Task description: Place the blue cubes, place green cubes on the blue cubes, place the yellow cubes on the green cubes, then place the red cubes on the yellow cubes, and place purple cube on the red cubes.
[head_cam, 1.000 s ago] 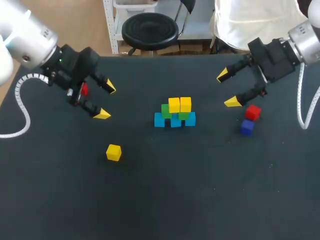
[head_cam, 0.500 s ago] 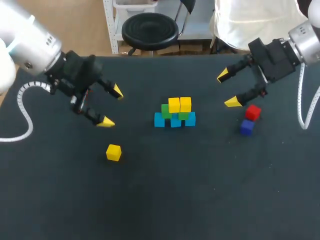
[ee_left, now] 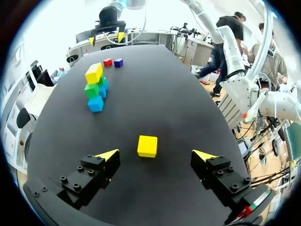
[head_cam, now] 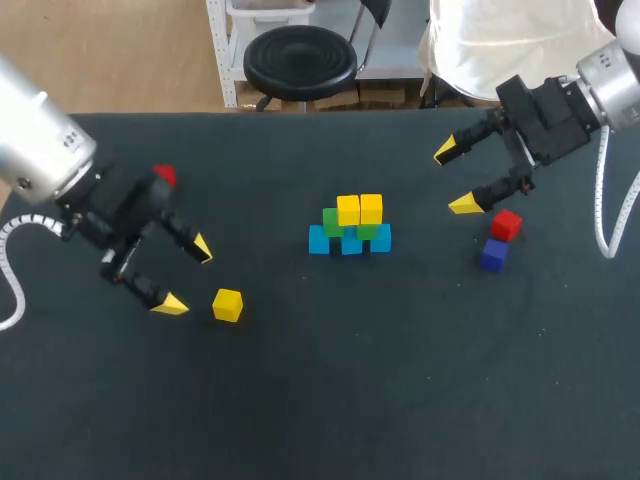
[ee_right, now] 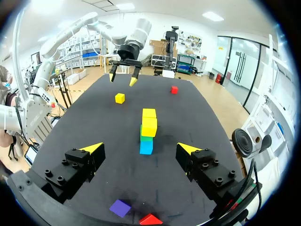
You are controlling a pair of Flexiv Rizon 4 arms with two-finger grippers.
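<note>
Plainly, black table (head_cam: 420, 400) holds loose yellow cube (head_cam: 227, 305).

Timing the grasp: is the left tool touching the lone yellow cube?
Apart: left wrist view shows black table between left tool and lone yellow cube.

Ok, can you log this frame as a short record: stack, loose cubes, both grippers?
stack: three blue cubes in a row, two green cubes on them, two yellow cubes on top
loose yellow cube: just ahead of left gripper, untouched
red cube: beside purple cube, near right gripper
second red cube: close to left gripper
left gripper: open, empty
right gripper: open, empty
</note>
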